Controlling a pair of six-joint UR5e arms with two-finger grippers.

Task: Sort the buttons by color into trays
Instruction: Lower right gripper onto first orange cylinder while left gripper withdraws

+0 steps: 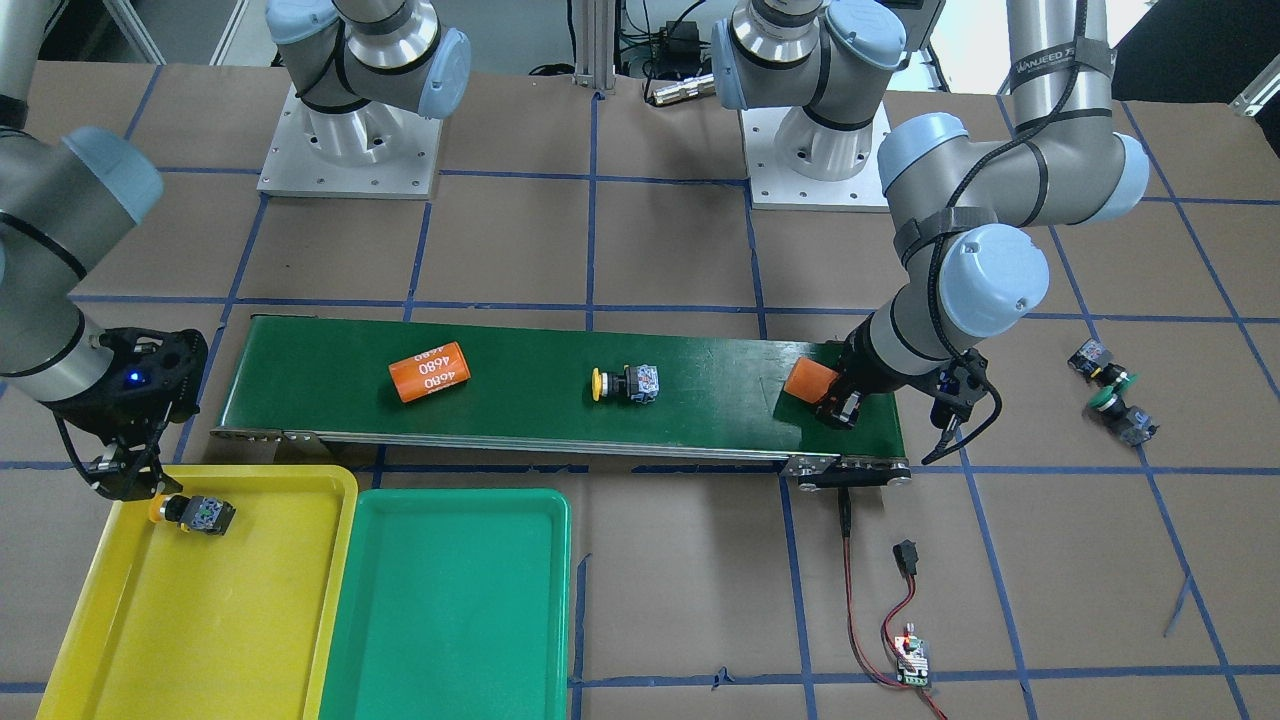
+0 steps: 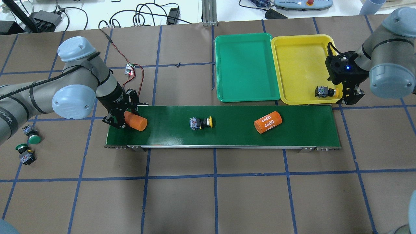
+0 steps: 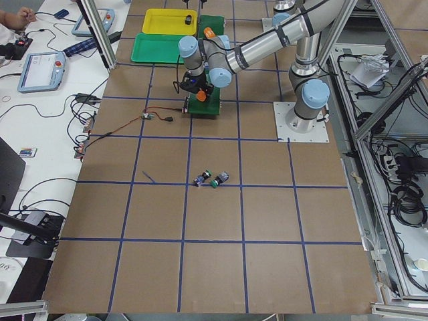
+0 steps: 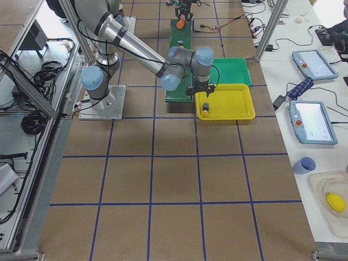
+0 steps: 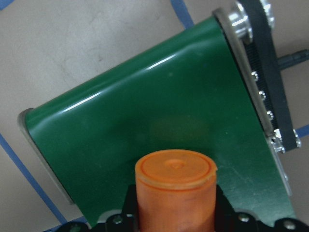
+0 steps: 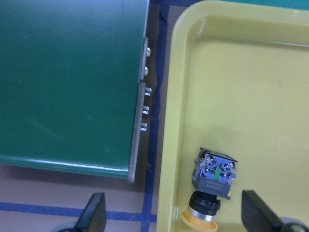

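Under the right claw, fingers apart, one yellow button lay in the yellow tray. The left claw was clamped on a cylinder; near it lay two green buttons.

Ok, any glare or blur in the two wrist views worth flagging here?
Left wrist view: a white glare streak crosses the glossy dark-green conveyor belt, and the close orange plastic cylinder looks soft. Right wrist view: soft overall, black fingertips of the right end effector blurred, yet the yellow-capped push button in the yellow plastic tray is legible.
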